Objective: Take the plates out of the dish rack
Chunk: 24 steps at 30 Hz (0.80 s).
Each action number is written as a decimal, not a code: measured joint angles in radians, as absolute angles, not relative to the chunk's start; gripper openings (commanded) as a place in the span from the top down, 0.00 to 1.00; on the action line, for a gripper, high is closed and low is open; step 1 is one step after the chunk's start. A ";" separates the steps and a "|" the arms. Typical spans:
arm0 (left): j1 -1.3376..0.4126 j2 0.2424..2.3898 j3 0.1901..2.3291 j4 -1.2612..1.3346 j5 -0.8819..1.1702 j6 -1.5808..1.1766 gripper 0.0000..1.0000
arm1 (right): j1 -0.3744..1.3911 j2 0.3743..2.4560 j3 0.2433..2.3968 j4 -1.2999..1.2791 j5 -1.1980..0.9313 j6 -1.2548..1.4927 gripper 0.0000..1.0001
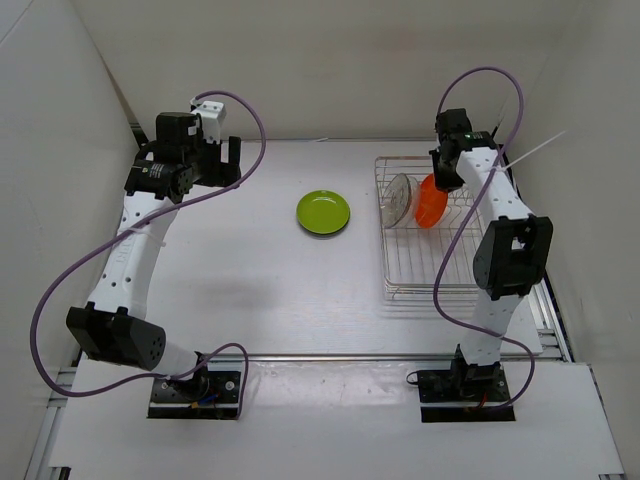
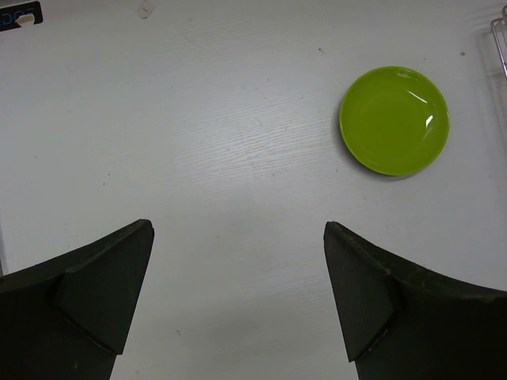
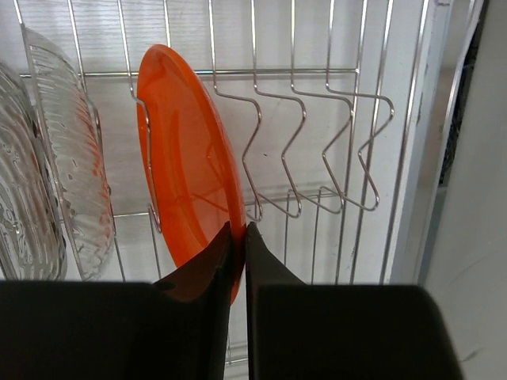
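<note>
Dish rack on white table | right tool clamped on orange plate | left tool apart | white walls

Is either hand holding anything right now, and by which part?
Right hand pinches the round orange plate by its rim; left hand is open and empty.

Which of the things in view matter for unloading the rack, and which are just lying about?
Job: dish rack; orange plate, gripped by right gripper; two clear plates in the rack beside it; yellow-green plate, flat on the table; left gripper, open.
Lying about: purple cables; small dark label on the table.
</note>
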<state>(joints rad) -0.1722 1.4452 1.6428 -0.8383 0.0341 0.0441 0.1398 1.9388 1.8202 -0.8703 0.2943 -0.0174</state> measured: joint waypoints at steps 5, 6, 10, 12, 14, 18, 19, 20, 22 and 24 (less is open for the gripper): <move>-0.172 1.445 1.643 -0.838 0.038 0.045 0.01 | 0.140 1.932 1.852 -0.919 0.334 -0.005 0.99; -0.172 1.445 1.643 -0.838 0.038 0.045 0.01 | 0.140 1.924 1.855 -0.927 0.340 -0.004 0.99; -0.172 1.445 1.643 -0.838 0.042 0.045 0.01 | 0.140 1.845 1.854 -0.947 0.371 -0.007 0.99; -0.172 1.445 1.643 -0.838 0.043 0.045 0.01 | 0.140 1.783 1.854 -0.948 0.395 -0.011 0.99; -0.172 1.445 1.643 -0.838 0.044 0.045 0.01 | 0.140 1.718 1.854 -0.947 0.412 -0.012 0.99; -0.172 1.447 1.643 -0.837 0.049 0.046 0.01 | 0.145 1.614 1.853 -0.941 0.469 -0.036 0.99; -0.173 1.450 1.643 -0.836 0.054 0.046 0.01 | 0.146 1.594 1.852 -0.938 0.482 -0.044 0.99; -0.174 1.454 1.645 -0.837 0.060 0.049 0.01 | 0.146 1.575 1.851 -0.937 0.494 -0.052 0.99; -0.185 1.475 1.665 -0.838 0.079 0.055 0.01 | 0.146 1.541 1.851 -0.937 0.504 -0.062 0.99; -0.211 1.512 1.708 -0.848 0.119 0.062 0.01 | 0.144 1.508 1.849 -0.937 0.456 -0.069 0.99</move>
<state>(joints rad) -0.2111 1.5124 1.7081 -0.8478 0.1188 0.0624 0.1436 1.5078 1.8488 -0.9367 0.4557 -0.0689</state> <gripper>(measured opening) 0.992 0.055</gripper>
